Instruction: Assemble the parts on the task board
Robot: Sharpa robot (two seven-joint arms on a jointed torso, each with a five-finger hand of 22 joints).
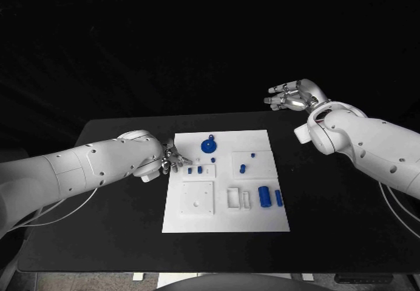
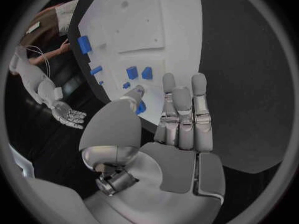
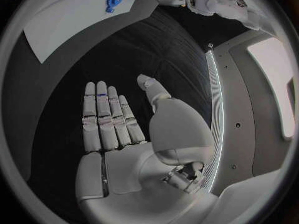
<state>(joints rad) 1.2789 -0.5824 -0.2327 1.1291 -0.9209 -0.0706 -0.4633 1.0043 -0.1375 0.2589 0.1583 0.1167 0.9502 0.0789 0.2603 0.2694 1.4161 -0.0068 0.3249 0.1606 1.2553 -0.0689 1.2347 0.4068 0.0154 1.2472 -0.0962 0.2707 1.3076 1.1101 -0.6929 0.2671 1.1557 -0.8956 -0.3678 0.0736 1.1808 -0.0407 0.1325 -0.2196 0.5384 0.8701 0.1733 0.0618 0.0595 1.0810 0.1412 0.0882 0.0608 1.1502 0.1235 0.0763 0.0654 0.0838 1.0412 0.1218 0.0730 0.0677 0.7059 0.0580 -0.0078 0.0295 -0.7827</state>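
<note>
the left hand [image 1: 166, 161] sits at the left edge of the task board [image 1: 223, 218], fingers held straight and close together, thumb tip beside a small blue part [image 2: 141, 107]; whether it pinches that part i cannot tell (probably lining up a pick). blue parts lie across the board: a round disc [image 1: 208, 146] near the far edge, two cylinders [image 1: 269, 197] toward the right. the right hand [image 1: 294, 95] hangs beyond the table's far right corner, fingers close together, holding nothing, likely parked clear. no readable writing.

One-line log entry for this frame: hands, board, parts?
left hand: at task board left edge, near small blue part | right hand: open, off board | round blue part: on board
</note>
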